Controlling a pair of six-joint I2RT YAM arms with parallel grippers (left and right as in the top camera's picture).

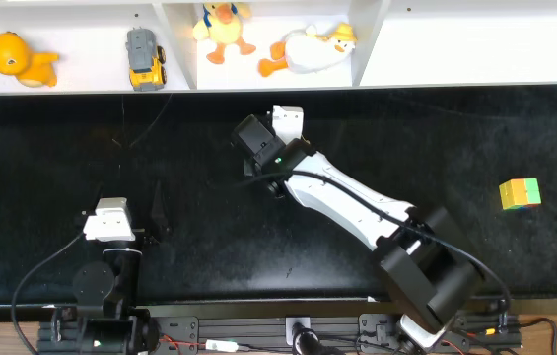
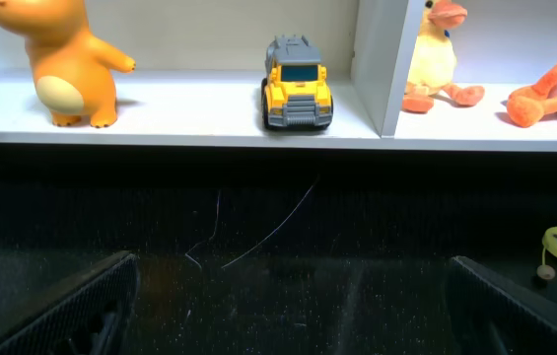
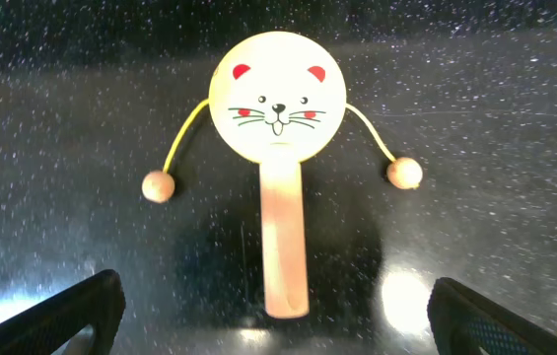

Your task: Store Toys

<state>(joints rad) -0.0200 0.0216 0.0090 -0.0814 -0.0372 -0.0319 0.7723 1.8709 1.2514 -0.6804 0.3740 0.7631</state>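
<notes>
- The table (image 1: 515, 128) is black and speckled, with fine scratches on the left side.
- A white shelf (image 1: 436, 49) runs along the far edge, split by upright walls into bays.
- In the left bay stand an orange toy (image 1: 20, 57) and, to its right, a yellow truck (image 1: 144, 57) with its front toward the table.
- In the next bay to the right sits a yellow duck (image 1: 223, 30), and just right of it a white duck (image 1: 310, 49) lies on its side.
- A cube (image 1: 520, 194) of several colours sits alone on the table at the far right, well apart from both arms.
- The rattle (image 3: 278, 99) lies flat on the table about mid-width, in the far half, under the right arm's wrist.
- It is a round disc with a cat face up, a plain wooden handle, and a bead on a string at each side.
- The right claw (image 3: 278, 330) hangs over the rattle's handle end, spread wide, one finger well off to each side of the handle.
- It grips nothing, and neither finger touches the rattle.
- The left claw (image 2: 288, 296) sits well above the near left of the table, facing the shelf, roughly in line with the truck.
- It too is spread wide and holds nothing, with bare table between its fingers.
</notes>
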